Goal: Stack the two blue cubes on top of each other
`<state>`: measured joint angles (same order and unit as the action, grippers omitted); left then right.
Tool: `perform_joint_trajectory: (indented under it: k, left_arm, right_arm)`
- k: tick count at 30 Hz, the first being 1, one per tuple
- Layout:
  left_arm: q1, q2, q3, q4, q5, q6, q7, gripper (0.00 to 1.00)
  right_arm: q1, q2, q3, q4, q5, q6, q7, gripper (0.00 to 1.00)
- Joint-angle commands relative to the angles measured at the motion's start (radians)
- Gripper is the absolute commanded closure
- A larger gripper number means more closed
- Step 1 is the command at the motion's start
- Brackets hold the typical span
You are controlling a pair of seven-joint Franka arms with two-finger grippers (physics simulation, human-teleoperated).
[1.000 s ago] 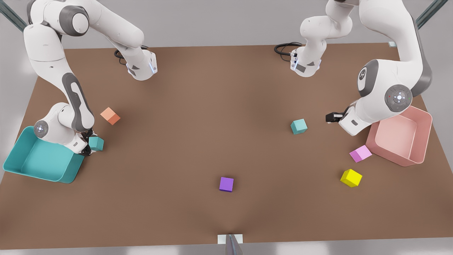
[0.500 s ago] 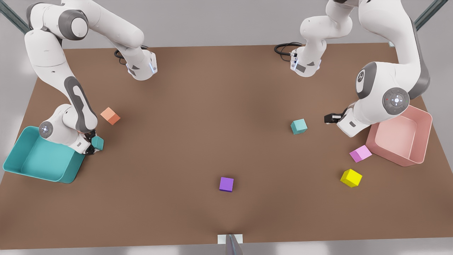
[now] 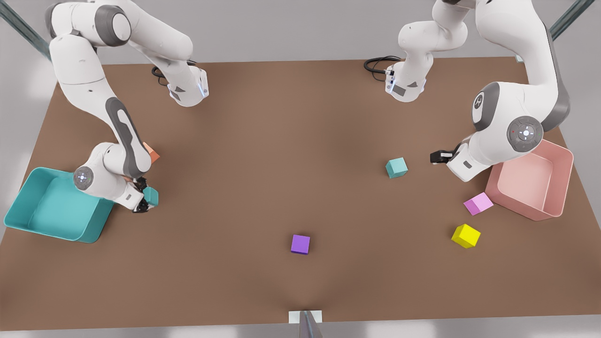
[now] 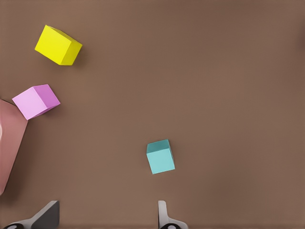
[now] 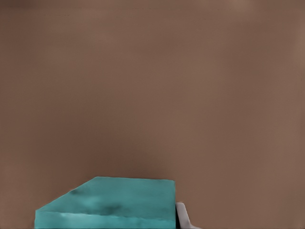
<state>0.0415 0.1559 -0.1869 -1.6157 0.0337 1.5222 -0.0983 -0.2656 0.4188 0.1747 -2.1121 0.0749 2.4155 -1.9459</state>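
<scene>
One blue cube (image 3: pixel 396 167) rests on the brown table at the front view's right; it is also seen in the left wrist view (image 4: pixel 160 156). My left gripper (image 3: pixel 439 156) hovers just to the right of that cube, apart from it. Its fingers (image 4: pixel 163 214) are spread open with nothing between them. The other blue cube (image 3: pixel 151 196) is at the front view's left, with my right gripper (image 3: pixel 143 201) shut on it. In the right wrist view this cube (image 5: pixel 114 202) sits against one finger (image 5: pixel 182 217) above bare table.
A teal tray (image 3: pixel 28 220) lies beside the right arm and a pink tray (image 3: pixel 558 188) beside the left arm. An orange cube (image 3: pixel 151 152) is partly hidden behind the right arm. A purple cube (image 3: pixel 300 244), pink cube (image 3: pixel 478 203) and yellow cube (image 3: pixel 466 235) lie loose.
My right gripper has carried its blue cube away from the teal tray, toward the front view's right and slightly nearer. The left arm shifted a little at first, then held still.
</scene>
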Motion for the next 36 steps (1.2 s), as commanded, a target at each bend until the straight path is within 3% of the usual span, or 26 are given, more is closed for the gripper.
perform_joint_trajectory:
  k: [1,5,9,10,13,15,16,17,18,21,24,29,33,36]
  left_arm:
    - [0.0,-0.001,-0.002,0.0,0.0,0.0,-0.001,0.0]
    - [-0.003,0.001,-0.002,0.0,-0.001,0.0,-0.006,0.0]
    - [0.005,0.139,0.0,0.0,0.006,-0.002,-0.224,0.0]
    - [0.011,0.169,0.001,-0.012,0.002,0.071,-0.285,0.0]
    - [-0.002,0.149,0.026,-0.285,-0.1,0.556,-0.547,0.0]
    - [-0.009,0.201,0.037,-0.302,-0.101,0.653,-0.636,0.0]
    - [-0.015,0.212,0.04,-0.314,-0.101,0.699,-0.666,0.0]
    - [-0.014,0.215,0.04,-0.317,-0.138,0.728,-0.67,0.0]
    - [-0.014,0.224,0.04,-0.319,-0.14,0.753,-0.67,0.0]
    - [-0.023,0.251,0.04,-0.343,-0.136,0.765,-0.666,0.0]
    - [-0.029,0.097,0.04,-0.593,-0.13,0.765,-0.561,0.0]
    - [-0.063,0.085,0.038,-0.627,-0.13,0.768,-0.376,0.0]
    - [-0.078,0.021,0.033,-0.702,-0.129,0.837,-0.282,0.0]
    - [-0.075,0.019,0.033,-0.724,-0.129,0.852,-0.281,0.0]
  right_arm:
    - [0.124,-0.003,0.002,0.026,0.083,-0.027,0.318,0.4]
    - [0.463,0.064,0.0,0.175,0.137,-0.027,0.738,0.4]
    - [0.789,0.265,0.0,0.477,0.131,-0.027,1.265,0.39]
    - [0.844,0.325,-0.001,0.564,0.123,-0.027,1.361,0.39]
    - [0.953,0.471,-0.003,0.793,0.117,-0.05,1.598,0.39]
    - [0.982,0.534,-0.003,0.879,0.114,-0.052,1.66,0.39]
    - [0.99,0.555,-0.003,0.903,0.112,-0.052,1.677,0.38]
    - [0.996,0.575,-0.003,0.923,0.112,-0.05,1.697,0.08]
    - [1.003,0.589,-0.008,0.934,0.109,-0.05,1.699,0.0]
    - [1.016,0.607,-0.012,0.954,0.103,-0.05,1.699,0.0]
    - [1.016,0.604,-0.012,0.96,0.103,-0.052,1.694,0.0]
    - [0.967,0.561,-0.009,0.96,0.109,-0.101,1.684,0.0]
    - [0.83,0.456,0.035,1.029,0.144,-0.295,1.688,0.0]
    - [0.605,0.339,0.035,1.058,0.158,-0.542,1.684,0.0]
